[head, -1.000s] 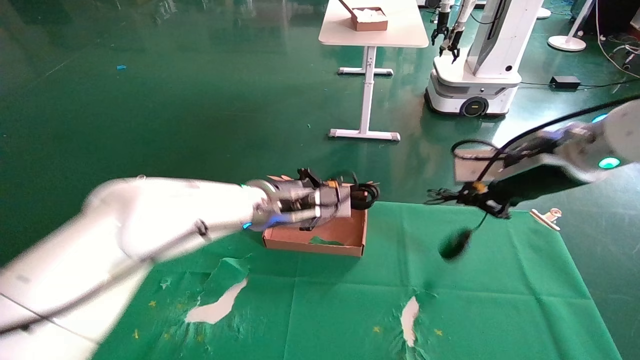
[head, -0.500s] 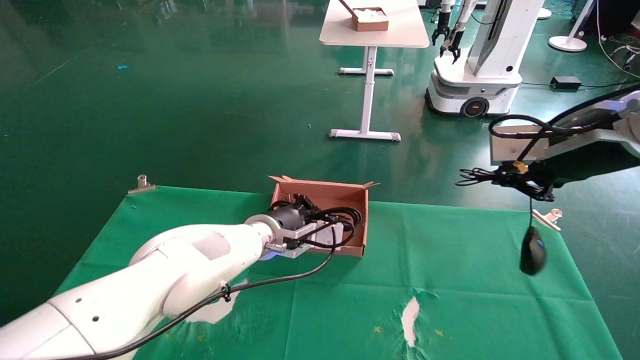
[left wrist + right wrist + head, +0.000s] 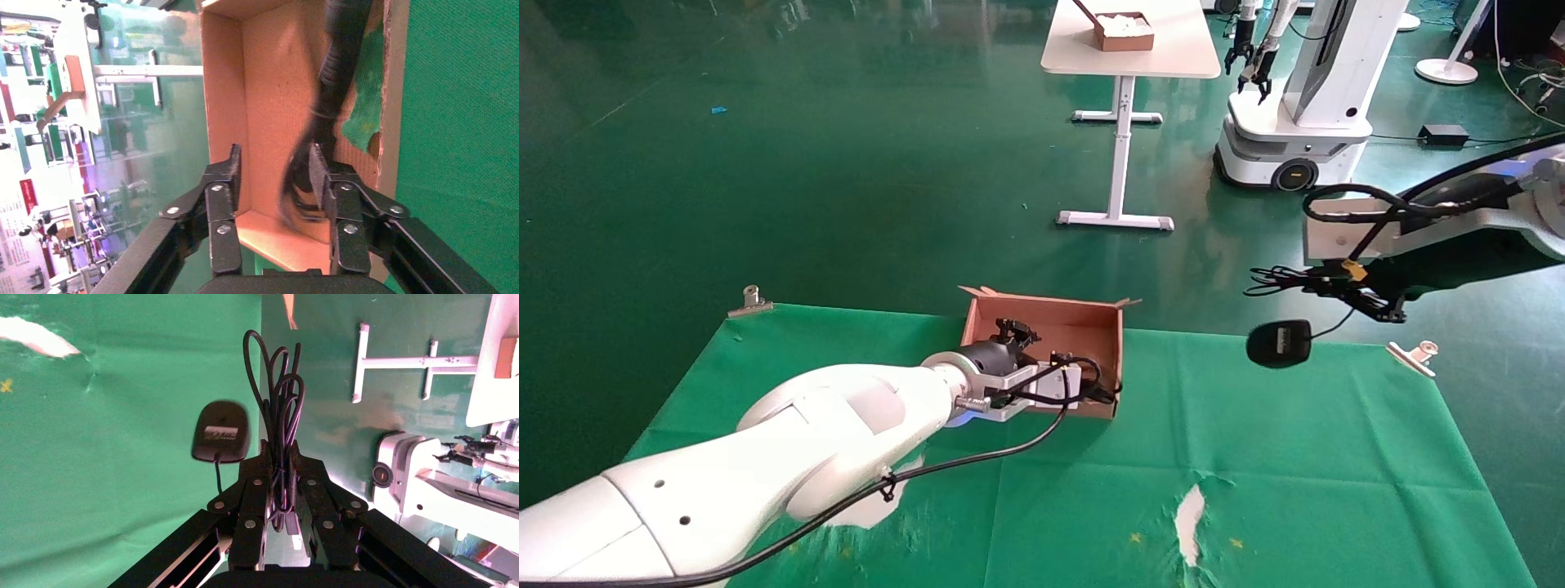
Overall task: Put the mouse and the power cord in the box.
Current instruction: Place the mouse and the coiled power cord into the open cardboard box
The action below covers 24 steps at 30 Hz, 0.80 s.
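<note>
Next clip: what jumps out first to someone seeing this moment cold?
The mouse dangling in mid-air by its thin wire over the green cloth's far right edge, its bundled wire pinched in the right gripper. Then the left gripper, open over the cardboard box at the cloth's far edge, with the power cord lying inside the box against its wall.

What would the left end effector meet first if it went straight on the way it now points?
Probably the power cord, lying just ahead of the open left end effector, then the floor or far wall of the box. Depth is hard to judge.
</note>
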Motion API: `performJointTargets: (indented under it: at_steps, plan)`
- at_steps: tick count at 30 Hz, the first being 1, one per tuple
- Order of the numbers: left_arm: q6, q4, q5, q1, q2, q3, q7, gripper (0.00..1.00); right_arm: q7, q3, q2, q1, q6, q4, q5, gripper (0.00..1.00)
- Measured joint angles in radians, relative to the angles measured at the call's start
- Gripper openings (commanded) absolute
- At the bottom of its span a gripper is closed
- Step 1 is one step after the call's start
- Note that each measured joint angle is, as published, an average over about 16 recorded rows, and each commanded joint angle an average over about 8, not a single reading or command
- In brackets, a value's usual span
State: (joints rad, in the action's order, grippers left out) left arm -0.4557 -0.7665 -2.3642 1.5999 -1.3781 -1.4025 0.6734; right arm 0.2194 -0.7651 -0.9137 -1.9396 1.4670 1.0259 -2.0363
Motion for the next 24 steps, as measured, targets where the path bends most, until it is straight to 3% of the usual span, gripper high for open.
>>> performJointTargets:
  at_steps: [13,24]
  plan:
    - [0.011,0.181,0.006,0.084,0.021,0.0,0.193,1.0,-0.03,-0.007,-0.063,0.012,-0.018,0.002,0.024,0.0]
    - [-0.018,0.358,0.0,0.14,0.074,0.015,0.267,1.0,-0.185,-0.023,-0.269,0.011,-0.166,-0.168,0.044,0.0]
